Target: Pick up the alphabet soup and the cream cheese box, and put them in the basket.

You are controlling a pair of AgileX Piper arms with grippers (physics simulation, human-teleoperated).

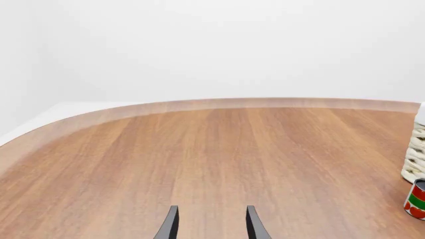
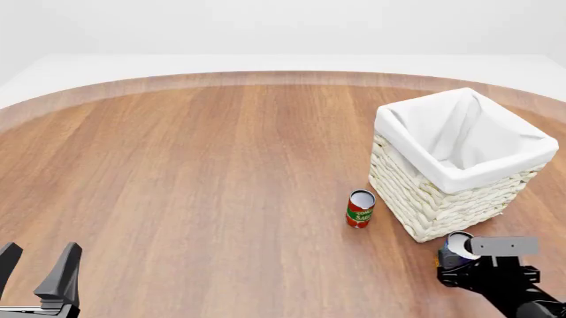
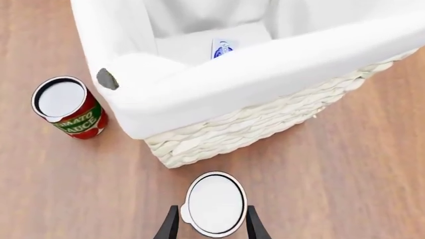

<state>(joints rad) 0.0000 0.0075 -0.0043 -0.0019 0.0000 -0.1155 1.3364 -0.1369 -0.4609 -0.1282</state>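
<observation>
Right gripper [image 3: 207, 226] sat lowest and nearest in the front view, at the table's [image 2: 203, 172] near right. Its two dark fingers [image 3: 170, 225] closed against the sides of the alphabet soup [image 3: 214, 203], seen from above as a pale round lid; blue label not readable from here. In the front view the can's pale top [image 2: 458, 245] showed just above the right gripper [image 2: 460, 260], close to the basket's near corner.

Left gripper [image 2: 37, 278] was at the near left, fingers spread apart with nothing between them, over bare wood; the left wrist view showed the same, fingertips [image 1: 170, 225] parted and the gap empty.

Further out, a red-and-green can [image 2: 360, 209] stood upright on the table just beside the basket's [image 2: 433, 205] left wall, not touching as far as could be told.

Basket stood upright at the right, white lining folded over its rim. Inside, on the lining floor, the cream cheese box [image 3: 223, 48] was partly visible, white with a blue mark.
</observation>
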